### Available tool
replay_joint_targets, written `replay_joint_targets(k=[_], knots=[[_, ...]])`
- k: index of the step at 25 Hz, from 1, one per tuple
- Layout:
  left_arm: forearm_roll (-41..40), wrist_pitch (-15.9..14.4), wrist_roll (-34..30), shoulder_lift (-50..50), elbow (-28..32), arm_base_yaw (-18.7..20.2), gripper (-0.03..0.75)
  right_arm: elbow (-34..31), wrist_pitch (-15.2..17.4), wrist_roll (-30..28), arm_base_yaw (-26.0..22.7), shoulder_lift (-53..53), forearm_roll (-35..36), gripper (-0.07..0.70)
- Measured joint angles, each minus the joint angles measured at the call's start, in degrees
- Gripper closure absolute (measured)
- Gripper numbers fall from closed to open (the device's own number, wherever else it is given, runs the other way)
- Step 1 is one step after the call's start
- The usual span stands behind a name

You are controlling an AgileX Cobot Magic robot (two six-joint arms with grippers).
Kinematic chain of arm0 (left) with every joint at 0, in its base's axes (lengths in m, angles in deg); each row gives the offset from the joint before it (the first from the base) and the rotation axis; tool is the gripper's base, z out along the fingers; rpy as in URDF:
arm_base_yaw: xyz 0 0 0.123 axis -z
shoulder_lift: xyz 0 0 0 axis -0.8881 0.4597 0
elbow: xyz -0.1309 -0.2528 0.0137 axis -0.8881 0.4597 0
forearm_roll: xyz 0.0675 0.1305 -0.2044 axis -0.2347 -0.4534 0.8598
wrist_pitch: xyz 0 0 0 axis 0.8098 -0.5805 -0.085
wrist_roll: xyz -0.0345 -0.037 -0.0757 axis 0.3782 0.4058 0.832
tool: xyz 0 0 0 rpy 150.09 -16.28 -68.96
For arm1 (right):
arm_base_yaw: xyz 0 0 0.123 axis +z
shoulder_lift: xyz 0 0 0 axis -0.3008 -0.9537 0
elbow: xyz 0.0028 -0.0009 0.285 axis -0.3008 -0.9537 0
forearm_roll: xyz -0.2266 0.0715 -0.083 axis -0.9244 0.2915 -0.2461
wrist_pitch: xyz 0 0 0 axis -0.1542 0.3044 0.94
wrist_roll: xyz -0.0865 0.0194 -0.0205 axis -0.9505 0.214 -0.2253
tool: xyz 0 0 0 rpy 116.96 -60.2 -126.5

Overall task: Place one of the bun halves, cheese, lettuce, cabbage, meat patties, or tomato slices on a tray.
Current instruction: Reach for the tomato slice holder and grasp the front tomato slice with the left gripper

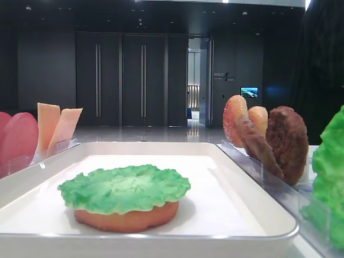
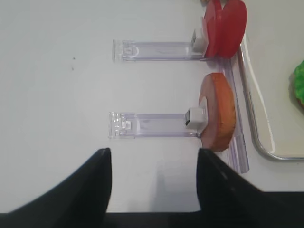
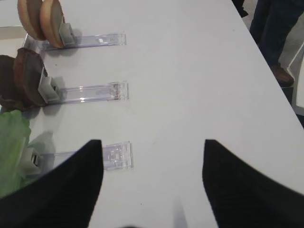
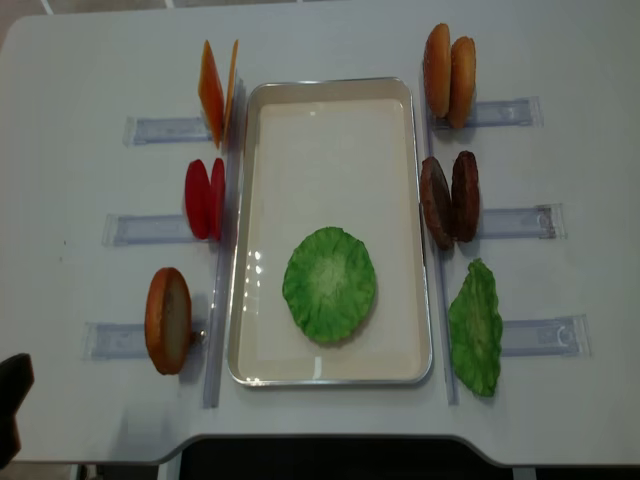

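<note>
The white tray (image 4: 330,84) lies in the middle of the table. On it a green lettuce (image 4: 329,284) leaf covers a bun half (image 1: 126,219). Left of the tray stand cheese (image 4: 217,90), tomato slices (image 4: 205,198) and one bun half (image 4: 168,320). To its right stand two bun halves (image 4: 448,70), meat patties (image 4: 450,195) and another lettuce (image 4: 475,328). Cabbage is out of view. My left gripper (image 2: 154,154) is open and empty over bare table, short of the lone bun half (image 2: 219,111). My right gripper (image 3: 153,142) is open and empty beside the lettuce (image 3: 12,142).
Each upright item sits in a clear slotted holder (image 3: 116,156) that sticks out across the table, away from the tray. A person's legs (image 3: 273,33) stand past the table edge in the right wrist view. The table's front edge has a cut-out below the tray.
</note>
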State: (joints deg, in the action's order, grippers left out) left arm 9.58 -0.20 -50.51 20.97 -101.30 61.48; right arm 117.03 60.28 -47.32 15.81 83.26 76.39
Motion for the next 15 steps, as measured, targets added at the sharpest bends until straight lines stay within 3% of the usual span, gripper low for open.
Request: replay_joint_targets(k=[9,15], knots=[[0.0,1.84,0.4,22.56,-10.05,0.0,0.282,0.0,-0.05,0.0,0.0,0.0,0.0,0.197],[0.0,0.01,0.55,38.08,-20.11,0.0,0.282,0.0,-0.05,0.0,0.0,0.0,0.0,0.197]])
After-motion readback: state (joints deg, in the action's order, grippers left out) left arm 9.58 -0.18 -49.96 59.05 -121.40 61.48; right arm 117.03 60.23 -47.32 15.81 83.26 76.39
